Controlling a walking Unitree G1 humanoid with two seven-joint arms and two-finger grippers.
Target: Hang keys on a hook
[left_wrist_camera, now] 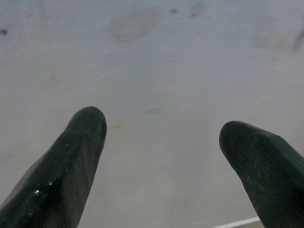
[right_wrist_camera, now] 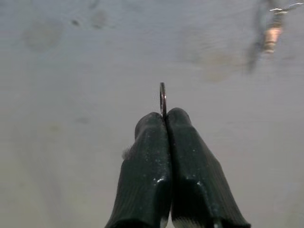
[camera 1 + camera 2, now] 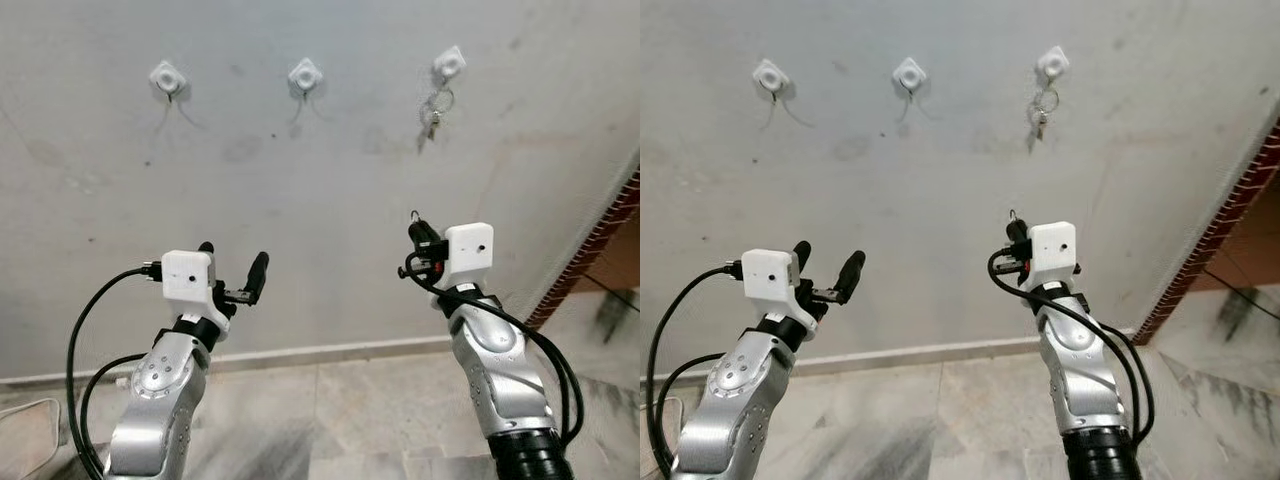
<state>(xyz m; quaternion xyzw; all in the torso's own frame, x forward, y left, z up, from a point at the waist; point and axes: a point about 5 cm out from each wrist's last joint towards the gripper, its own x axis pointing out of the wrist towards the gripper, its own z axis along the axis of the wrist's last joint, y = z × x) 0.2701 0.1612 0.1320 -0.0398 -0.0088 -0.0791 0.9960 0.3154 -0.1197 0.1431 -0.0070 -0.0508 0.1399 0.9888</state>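
Note:
Three white hooks sit in a row high on the grey wall: left hook (image 3: 167, 77), middle hook (image 3: 305, 75), right hook (image 3: 450, 63). A set of keys (image 3: 435, 110) on a ring hangs from the right hook, blurred in the right wrist view (image 2: 270, 35). My right gripper (image 3: 420, 235) is raised below and slightly left of that hook, shut on a thin metal ring (image 2: 163, 95) that sticks out edge-on past its fingertips. What hangs from this ring is hidden. My left gripper (image 3: 232, 262) is raised below the left and middle hooks, open and holding nothing (image 1: 161, 137).
A pale baseboard (image 3: 330, 352) runs along the foot of the wall above a marbled tile floor (image 3: 340, 420). At the right the wall ends at a red brick edge (image 3: 590, 250). Black cables (image 3: 80, 340) loop beside both arms.

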